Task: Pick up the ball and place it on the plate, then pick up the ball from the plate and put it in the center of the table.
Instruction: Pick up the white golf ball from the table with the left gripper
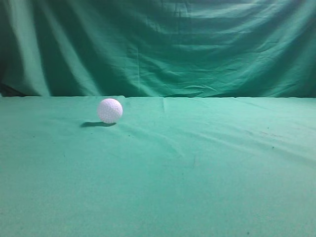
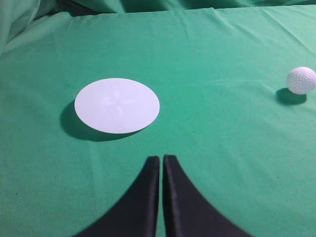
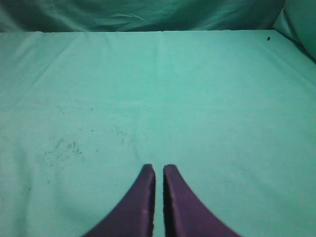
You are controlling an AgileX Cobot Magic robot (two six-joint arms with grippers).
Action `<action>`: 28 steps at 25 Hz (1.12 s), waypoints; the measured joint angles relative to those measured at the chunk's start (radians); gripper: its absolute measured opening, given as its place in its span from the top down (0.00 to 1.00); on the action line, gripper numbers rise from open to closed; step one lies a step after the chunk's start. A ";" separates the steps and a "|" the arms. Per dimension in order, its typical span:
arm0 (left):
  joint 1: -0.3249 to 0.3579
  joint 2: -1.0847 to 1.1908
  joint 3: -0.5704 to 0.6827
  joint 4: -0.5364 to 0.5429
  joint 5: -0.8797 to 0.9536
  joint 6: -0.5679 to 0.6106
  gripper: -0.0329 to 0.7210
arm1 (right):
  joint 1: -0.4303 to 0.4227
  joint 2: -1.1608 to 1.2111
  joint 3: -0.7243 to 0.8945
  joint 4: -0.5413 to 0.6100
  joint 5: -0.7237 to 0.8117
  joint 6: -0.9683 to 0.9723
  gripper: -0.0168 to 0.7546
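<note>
The white dimpled ball (image 1: 109, 110) rests on the teal-green table (image 1: 197, 168), left of the middle in the exterior view. In the left wrist view the ball (image 2: 301, 80) lies at the far right and the white round plate (image 2: 117, 105) lies flat ahead and left of my left gripper (image 2: 161, 159), which is shut and empty, well short of both. My right gripper (image 3: 158, 169) is shut and empty over bare cloth. Neither gripper nor the plate shows in the exterior view.
A draped green cloth backdrop (image 1: 158, 44) hangs behind the table's far edge. The cloth has light wrinkles and some dark specks (image 3: 64, 148) in the right wrist view.
</note>
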 joint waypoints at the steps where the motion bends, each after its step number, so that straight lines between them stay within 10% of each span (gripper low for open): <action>1: 0.000 0.000 0.000 0.000 0.000 0.000 0.96 | 0.000 0.000 0.000 0.000 0.000 0.000 0.91; 28: 0.000 0.000 0.000 -0.016 -0.090 -0.002 0.96 | 0.000 0.000 0.000 0.000 0.000 0.000 0.91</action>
